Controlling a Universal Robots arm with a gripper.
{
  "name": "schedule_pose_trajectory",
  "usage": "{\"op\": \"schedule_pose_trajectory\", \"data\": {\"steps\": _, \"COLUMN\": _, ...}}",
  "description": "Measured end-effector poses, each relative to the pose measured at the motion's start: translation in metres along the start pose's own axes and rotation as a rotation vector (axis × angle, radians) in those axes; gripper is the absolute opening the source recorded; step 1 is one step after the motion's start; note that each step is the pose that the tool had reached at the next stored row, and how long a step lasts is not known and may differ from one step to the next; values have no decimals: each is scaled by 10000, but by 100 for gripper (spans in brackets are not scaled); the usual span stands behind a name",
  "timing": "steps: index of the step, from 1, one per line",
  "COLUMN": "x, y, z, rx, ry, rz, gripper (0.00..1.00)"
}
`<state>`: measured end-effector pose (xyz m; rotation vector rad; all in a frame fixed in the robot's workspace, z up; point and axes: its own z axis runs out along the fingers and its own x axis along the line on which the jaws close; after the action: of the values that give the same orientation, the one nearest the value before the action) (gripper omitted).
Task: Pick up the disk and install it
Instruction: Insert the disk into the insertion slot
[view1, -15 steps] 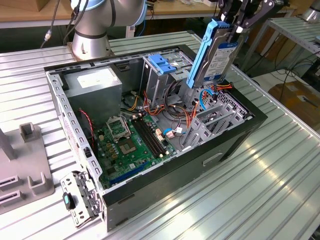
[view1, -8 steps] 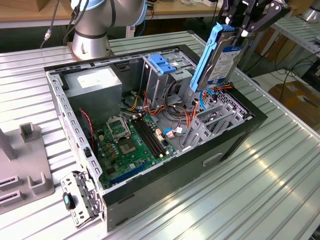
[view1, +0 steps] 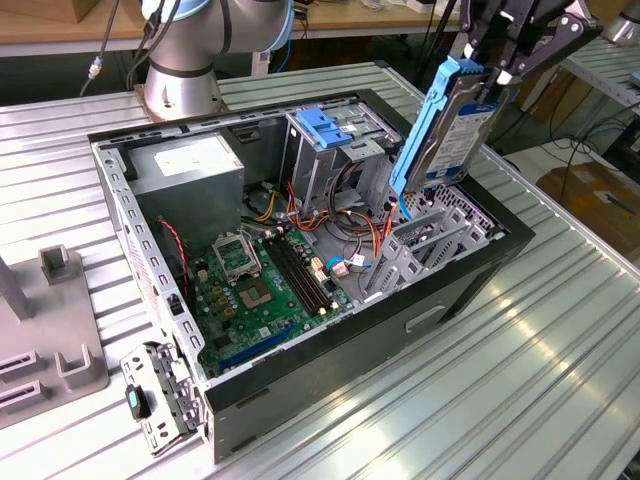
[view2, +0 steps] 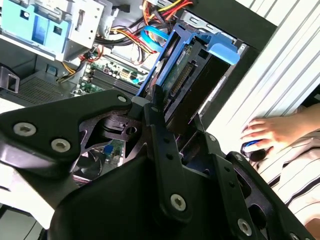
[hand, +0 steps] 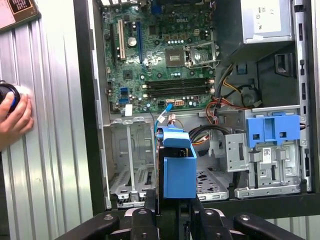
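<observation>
We see the gripper (view1: 488, 68) pinching the disk (view1: 448, 135) by its upper end, tilted on edge above the empty drive cage (view1: 425, 240) at the exterior view's right of the open computer case (view1: 330, 370) (presumably to slide in edgewise), not yet seated.

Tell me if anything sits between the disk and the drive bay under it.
Nothing visible does. The gripper holds the disk tilted, its lower end just above the empty grey drive bay; the orange cables run beside it.
</observation>
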<state>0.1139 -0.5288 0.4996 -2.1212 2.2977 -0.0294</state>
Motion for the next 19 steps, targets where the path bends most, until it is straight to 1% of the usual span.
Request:
{"op": "schedule_pose_trajectory", "data": {"steps": 8, "x": 175, "y": -14, "z": 1, "rx": 0, "ry": -1, "rz": 0, "gripper": 35}}
{"op": "schedule_pose_trajectory", "data": {"steps": 12, "x": 217, "y": -17, "z": 2, "rx": 0, "ry": 0, "rz": 0, "gripper": 35}}
{"op": "schedule_pose_trajectory", "data": {"steps": 19, "x": 220, "y": -18, "z": 2, "rx": 0, "ry": -1, "rz": 0, "gripper": 35}}
